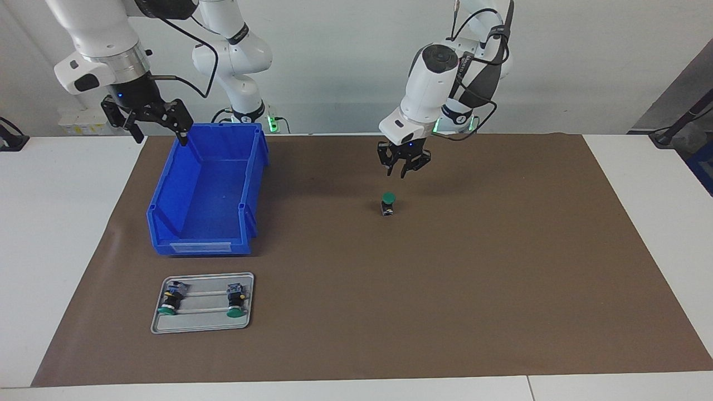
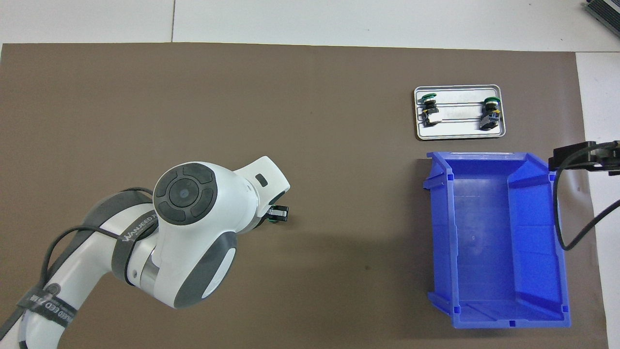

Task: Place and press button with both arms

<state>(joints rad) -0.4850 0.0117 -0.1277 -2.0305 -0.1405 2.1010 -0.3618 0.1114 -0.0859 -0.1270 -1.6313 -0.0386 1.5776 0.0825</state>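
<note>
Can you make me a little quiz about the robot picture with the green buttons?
1. True or false: the blue bin has a button in it.
2. How many buttons lie on the grey tray?
3. The left pincer is over: A) the bin, B) the lone green button, C) the tray.

Key
1. False; the bin is empty.
2. Two.
3. B; it is shut and holds nothing, above the button standing on the brown mat. The right pincer is open by the bin.

Blue bin on brown mat; grey tray just beside bin's front, farther from robots.
</note>
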